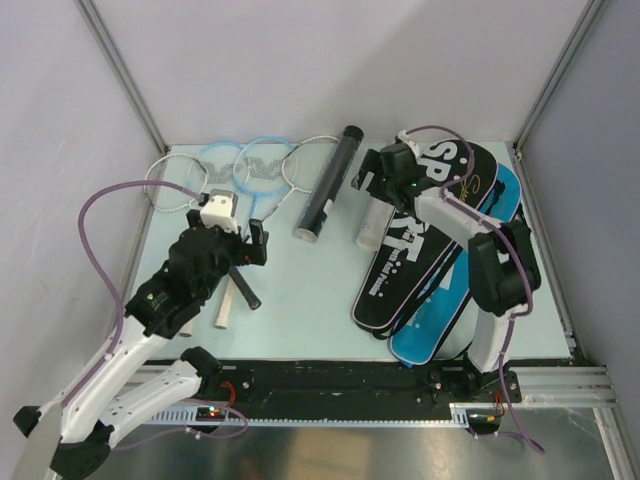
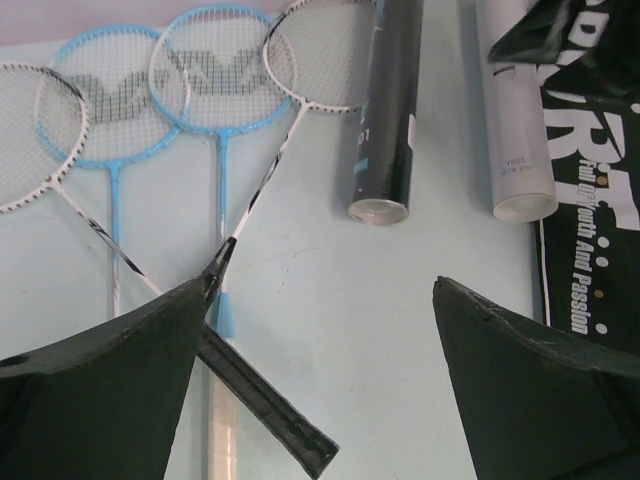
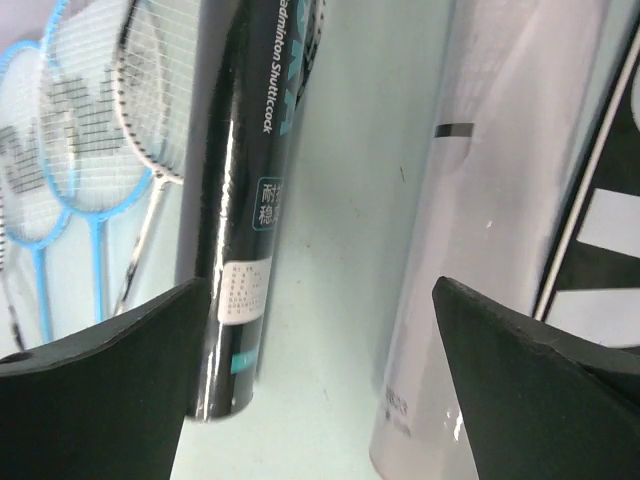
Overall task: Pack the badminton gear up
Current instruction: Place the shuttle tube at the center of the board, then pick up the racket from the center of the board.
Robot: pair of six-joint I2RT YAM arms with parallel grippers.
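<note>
Black tube (image 1: 328, 185) beside white tube (image 1: 371, 228)

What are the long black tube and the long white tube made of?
The long black tube looks like glossy plastic or laminated cardboard, given sharp streaky reflections. The long white tube seems similar but satin, with softer sheen. Can't be sure.

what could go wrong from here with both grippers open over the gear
1. The silver-white racket has its shaft crossing the light-blue racket near the handles, so the open left gripper may drag both when lifting one.
2. The open right gripper hangs over the gap between the black tube and the white tube; descending there could grab nothing or set a round tube rolling.
</note>
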